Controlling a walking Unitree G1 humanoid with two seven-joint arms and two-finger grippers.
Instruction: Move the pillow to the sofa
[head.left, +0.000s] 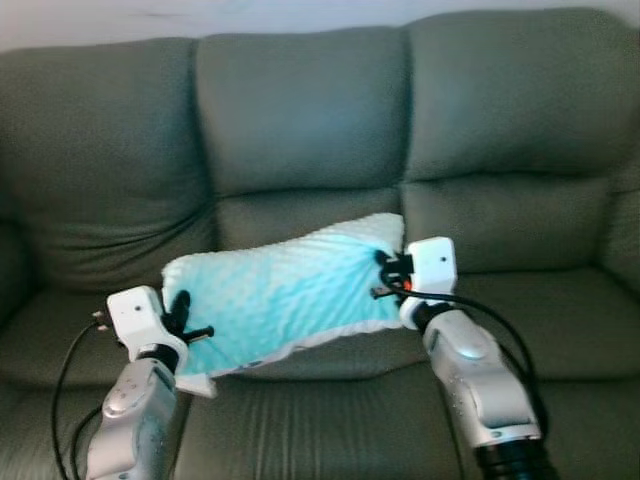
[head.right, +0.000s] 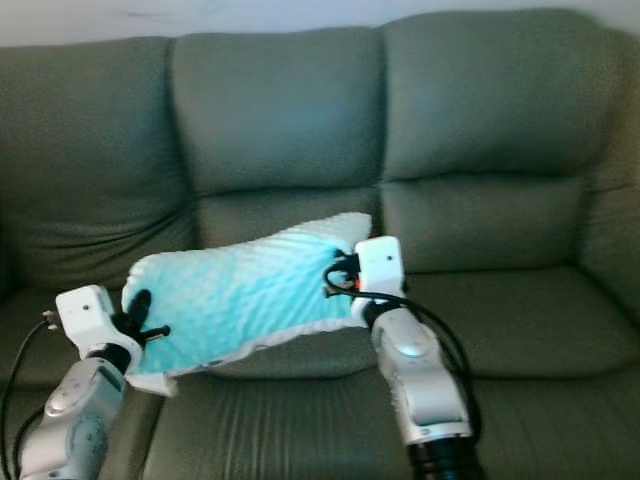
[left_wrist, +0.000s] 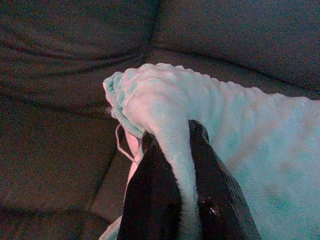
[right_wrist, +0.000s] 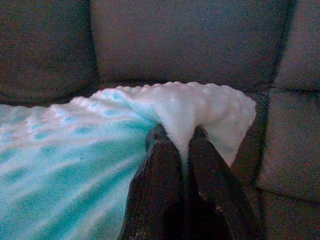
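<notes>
Item: pillow (head.left: 285, 295), pale turquoise, dimpled plush, white underside showing along its lower edge; position, centre of the head views, held slightly tilted with its right end higher, over the middle seat cushion of the sofa (head.left: 300, 130), which spans the frame from left to right. Whether the lower edge already touches the seat cannot be told; it looks very close. Left gripper (head.left: 183, 318), lower left of the frame: black fingers closed tight on a pinched fold at the pillow's left end, confirmed in the left wrist view, where the plush bulges between the two fingers (left_wrist: 150, 200). Right gripper (head.left: 385, 275), just right of centre: fingers likewise clamped on a fold at the pillow's upper right corner, seen in the right wrist view with fabric squeezed between them (right_wrist: 157, 185). Step in hand, by judgement: final placement, the carry appearing complete and the pillow poised over its destination. Next move calls for lowering both ends together until the seat bears the weight, then parting both sets of fingers and drawing back without dragging the plush. Containers: none present; the sofa seat serves as receiving surface and bears nothing else visible.
</notes>
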